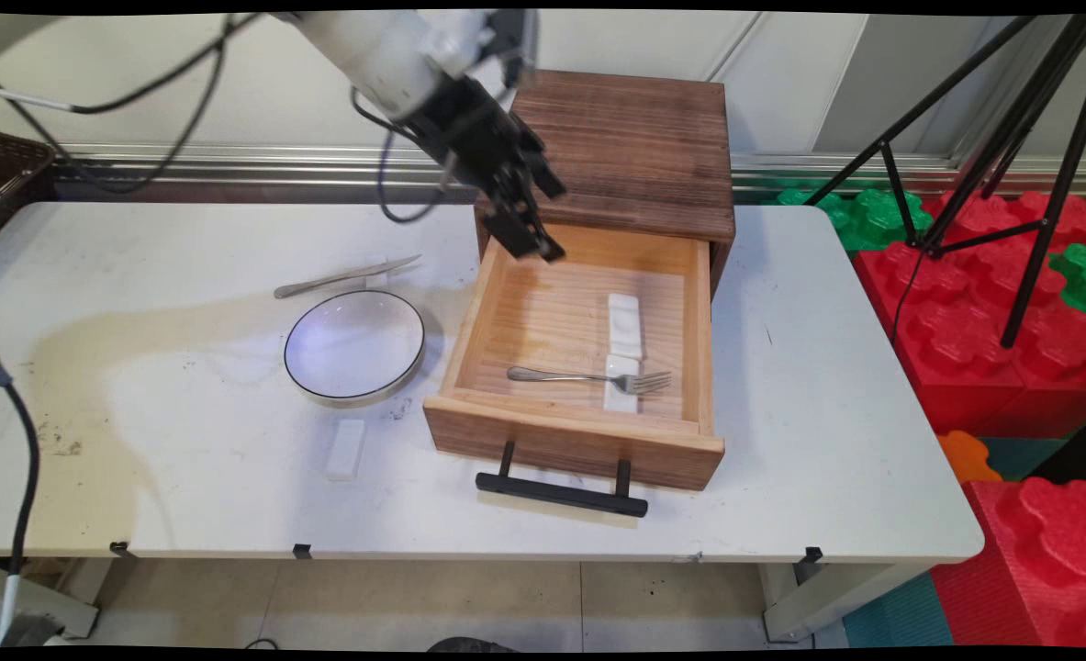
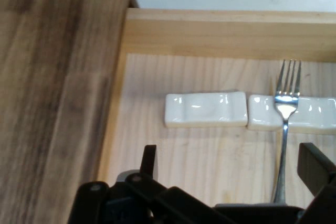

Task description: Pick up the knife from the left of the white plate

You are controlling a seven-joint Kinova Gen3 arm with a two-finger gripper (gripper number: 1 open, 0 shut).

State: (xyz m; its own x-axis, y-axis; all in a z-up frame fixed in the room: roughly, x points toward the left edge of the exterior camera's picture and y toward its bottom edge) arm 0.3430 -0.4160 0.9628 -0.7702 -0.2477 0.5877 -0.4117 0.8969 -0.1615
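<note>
My gripper [image 1: 531, 229] [image 2: 231, 156] hangs open and empty over the back left corner of an open wooden drawer [image 1: 579, 436] [image 2: 226, 32]. The drawer is pulled out of a dark wooden cabinet [image 1: 625, 147] [image 2: 52, 77]. Inside lie two white ceramic rests end to end [image 1: 624, 323] [image 2: 206, 109]. A silver fork [image 1: 588, 376] [image 2: 286, 103] rests its neck across the nearer one [image 1: 621, 387] [image 2: 315, 113]. In the hand view the fork's handle runs down between my fingers [image 2: 149, 162], well below them. The drawer's black handle [image 1: 561, 491] faces the table's front edge.
Left of the drawer a white black-rimmed plate [image 1: 414, 363] sits on the table. A knife [image 1: 345, 275] lies behind it and a third white rest [image 1: 345, 448] in front. A black tripod [image 1: 1011, 138] and red foam blocks [image 1: 965, 321] stand off the right side.
</note>
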